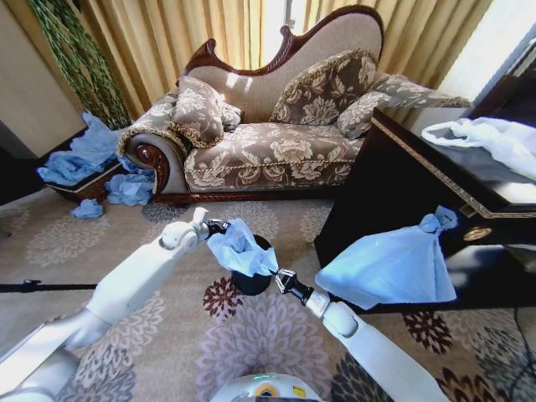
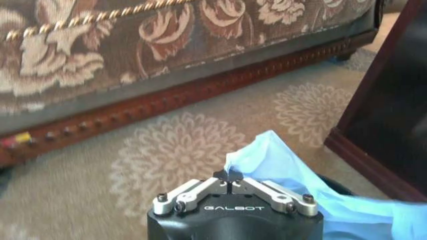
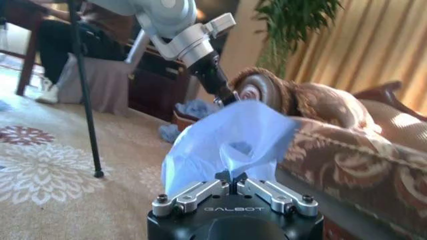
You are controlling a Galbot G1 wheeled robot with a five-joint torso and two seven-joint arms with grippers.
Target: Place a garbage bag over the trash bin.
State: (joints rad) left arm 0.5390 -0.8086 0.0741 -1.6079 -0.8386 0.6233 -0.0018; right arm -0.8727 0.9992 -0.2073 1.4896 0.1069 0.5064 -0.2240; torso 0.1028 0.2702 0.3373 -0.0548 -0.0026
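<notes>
I saw both of my arms reach out over the flowered carpet [image 1: 276, 335] in front of the sofa [image 1: 276, 142]. The left gripper [image 1: 219, 227] was pinched shut on one edge of the garbage bag [image 1: 241, 249]. The right gripper [image 1: 280, 276] was pinched shut on the other edge, nearer to me. The thin blue bag hung stretched between them, all wrinkly, with its mouth partly open.

The trash bin [image 1: 254, 283] stood on the carpet right under the bag. Its black side peeked out below the blue plastic, and a bit of its rim behind it. I could not tell if the bag was already around the rim or just hanging above it.

A bigger blue bag with a knot on top [image 1: 394, 266] leaned against the dark cabinet [image 1: 402, 180] to my right. A white bag [image 1: 494, 138] lay on top of that cabinet.
</notes>
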